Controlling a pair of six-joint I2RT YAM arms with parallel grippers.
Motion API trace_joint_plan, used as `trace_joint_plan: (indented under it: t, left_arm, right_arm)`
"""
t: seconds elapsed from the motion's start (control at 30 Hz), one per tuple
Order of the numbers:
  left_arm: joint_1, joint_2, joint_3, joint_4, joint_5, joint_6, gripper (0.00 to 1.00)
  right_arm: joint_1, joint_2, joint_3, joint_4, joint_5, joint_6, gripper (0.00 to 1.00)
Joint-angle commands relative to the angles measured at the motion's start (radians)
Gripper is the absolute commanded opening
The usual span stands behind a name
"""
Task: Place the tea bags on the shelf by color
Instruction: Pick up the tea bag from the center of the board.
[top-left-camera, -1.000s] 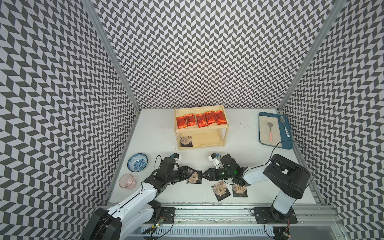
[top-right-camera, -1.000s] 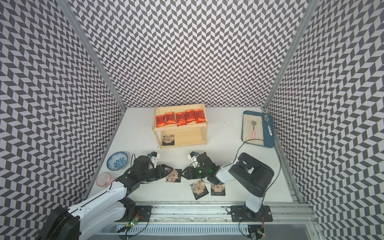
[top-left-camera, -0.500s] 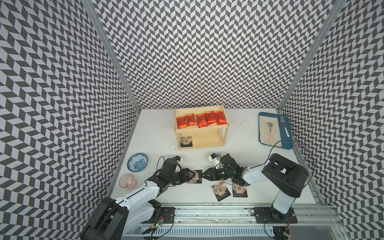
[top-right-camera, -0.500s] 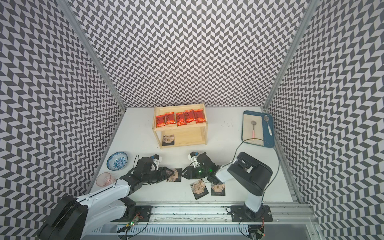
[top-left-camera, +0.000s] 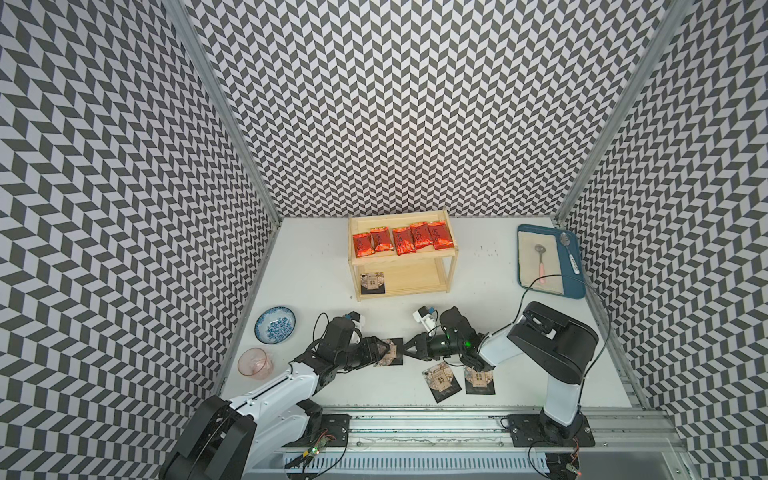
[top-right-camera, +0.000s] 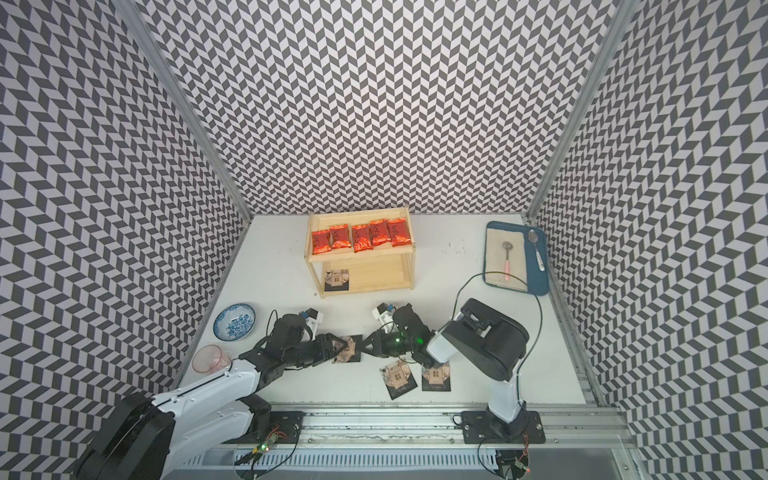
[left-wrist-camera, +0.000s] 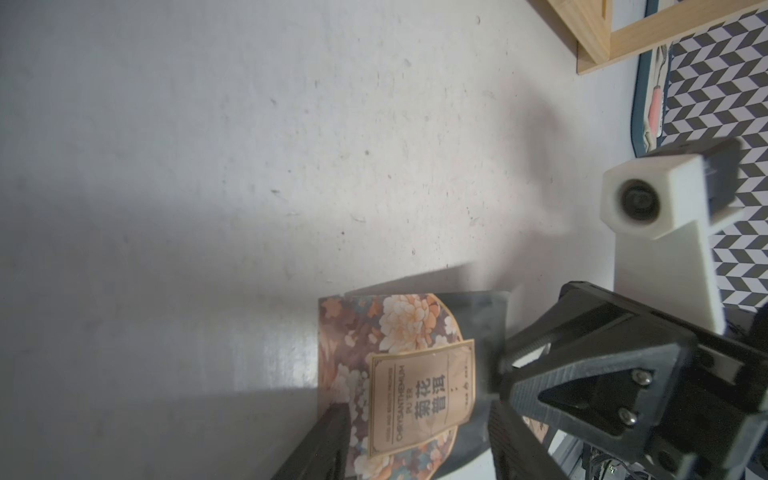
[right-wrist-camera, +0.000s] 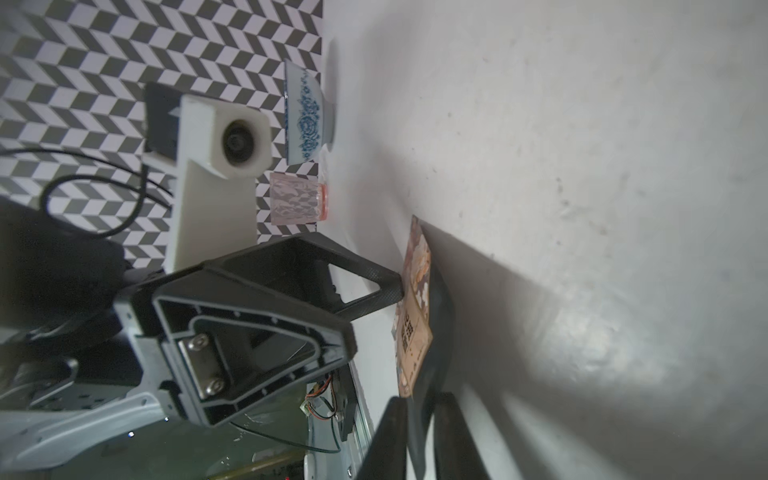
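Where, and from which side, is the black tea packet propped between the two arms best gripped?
Pinch its plain black margin edge-on from the right gripper's side. The black packet is tipped up off the table, so that thin edge is free for a finger on each face; the left gripper props its printed face.

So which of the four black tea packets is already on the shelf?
The black packet on the shelf's lower board, at its left end, beneath the red sachets. The other three are out on the table in front.
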Motion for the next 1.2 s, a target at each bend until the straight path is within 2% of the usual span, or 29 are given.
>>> trace_joint_plan:
  t: [0.0,0.03,0.23,0.33,0.5,0.63,0.77,0.87,1.07,1.17]
  left_arm:
    - [0.013,-0.018,0.028,-0.043,-0.03,0.018,0.59]
    - [0.019,-0.021,0.041,-0.05,-0.03,0.02,0.59]
    - [0.101,-0.056,0.149,-0.113,0.007,0.039,0.62]
    - [0.157,-0.068,0.19,-0.133,0.056,0.056,0.63]
    - [0.212,-0.079,0.206,-0.101,0.184,0.078,0.68]
    - [0.231,-0.105,0.162,0.028,0.314,0.021,0.74]
    - [0.231,-0.13,0.097,0.254,0.439,-0.076,0.79]
    - [0.229,-0.135,0.067,0.357,0.488,-0.121,0.79]
    - [0.219,-0.127,0.049,0.423,0.515,-0.148,0.77]
    - [0.21,-0.131,0.056,0.428,0.516,-0.148,0.74]
  right_arm:
    - [-0.011,0.002,-0.027,0.137,-0.027,0.034,0.03]
    - [-0.014,0.0,-0.037,0.156,-0.028,0.04,0.0]
    - [-0.037,-0.05,-0.106,0.243,-0.011,0.06,0.0]
    - [-0.055,-0.072,-0.153,0.345,-0.005,0.101,0.0]
    - [-0.103,-0.091,-0.253,0.674,-0.03,0.225,0.0]
    - [-0.126,-0.097,-0.281,0.783,-0.057,0.27,0.0]
    - [-0.129,-0.126,-0.27,0.762,-0.071,0.268,0.0]
    - [-0.129,-0.152,-0.253,0.73,-0.083,0.26,0.0]
    - [-0.127,-0.191,-0.213,0.657,-0.101,0.245,0.0]
    - [-0.125,-0.192,-0.194,0.635,-0.107,0.243,0.0]
